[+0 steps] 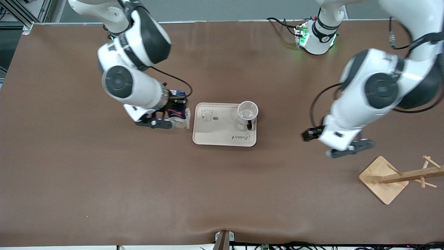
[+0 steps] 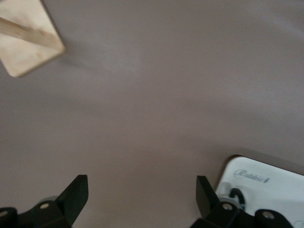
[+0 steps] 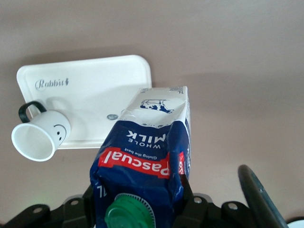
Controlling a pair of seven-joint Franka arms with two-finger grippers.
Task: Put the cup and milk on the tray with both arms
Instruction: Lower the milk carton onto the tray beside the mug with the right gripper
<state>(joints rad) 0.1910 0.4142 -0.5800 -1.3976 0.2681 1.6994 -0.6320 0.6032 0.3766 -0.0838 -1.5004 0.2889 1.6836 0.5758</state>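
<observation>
The cream tray (image 1: 222, 133) lies mid-table. The white cup (image 1: 247, 111) stands upright on the tray's corner toward the left arm's end; its smiley face and black handle show in the right wrist view (image 3: 43, 134). My right gripper (image 1: 175, 115) is shut on the milk (image 1: 181, 117), beside the tray's edge toward the right arm's end. The carton hangs clear of the table. In the right wrist view the milk (image 3: 147, 152) fills my right gripper (image 3: 140, 202), with the tray (image 3: 95, 92) past it. My left gripper (image 1: 350, 148) is open and empty over bare table.
A wooden rack (image 1: 383, 178) with pegs stands near the left arm's end, nearer to the front camera than the tray; its base shows in the left wrist view (image 2: 28, 47). The left wrist view shows my left gripper (image 2: 141, 194) and a tray corner (image 2: 270, 190).
</observation>
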